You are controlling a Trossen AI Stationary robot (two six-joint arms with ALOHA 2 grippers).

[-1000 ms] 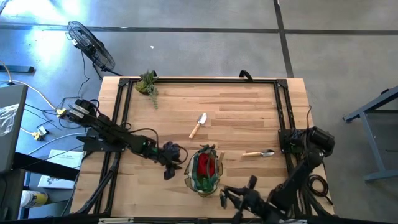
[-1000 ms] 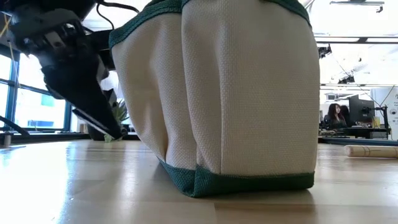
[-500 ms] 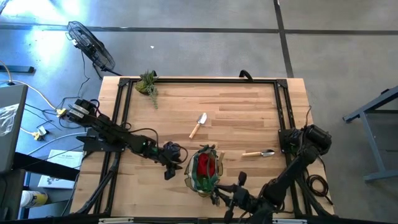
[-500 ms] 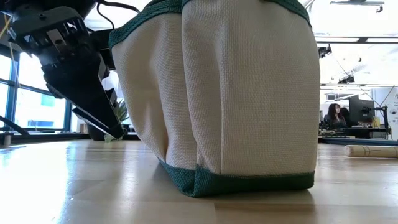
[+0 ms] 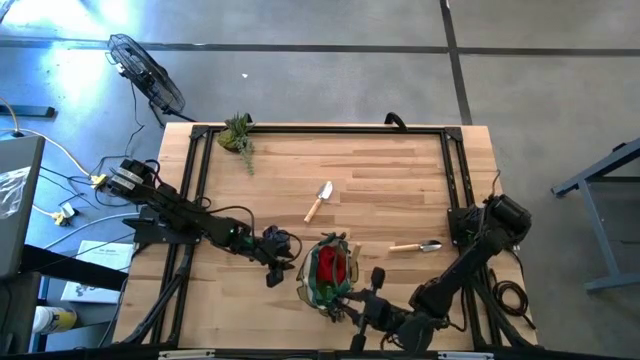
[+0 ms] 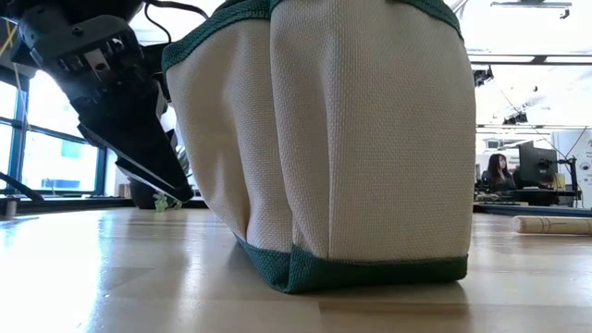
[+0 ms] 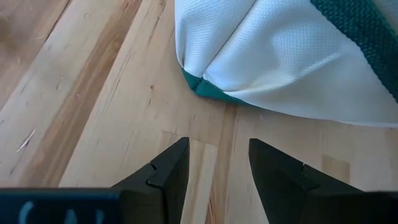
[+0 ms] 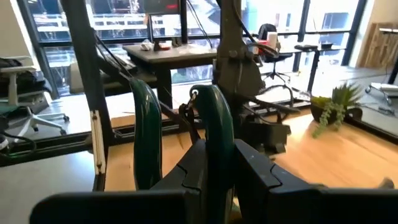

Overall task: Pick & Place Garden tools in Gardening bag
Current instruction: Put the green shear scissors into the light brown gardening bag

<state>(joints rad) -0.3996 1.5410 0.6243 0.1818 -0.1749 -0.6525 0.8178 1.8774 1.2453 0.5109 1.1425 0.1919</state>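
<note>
We are showing two dark, slim, jointed arms beside the gardening bag (image 5: pixel 328 275). Black cables are looping along the left arm (image 5: pixel 180 215), and our left gripper (image 7: pixel 214 167) is wearing matte black, wedge-shaped fingers (image 7: pixel 168 169) with stepped inner edges.

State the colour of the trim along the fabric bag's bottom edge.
Dark green trim under cream fabric bag panels; clearest in the low view.

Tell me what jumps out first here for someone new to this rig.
The gardening bag at the table's near edge, with something red inside, fills the low view. The right gripper is shut on a green looped handle at the bag's near side, while the open left gripper sits just off the bag's left corner. Two trowels lie loose on the table.
</note>
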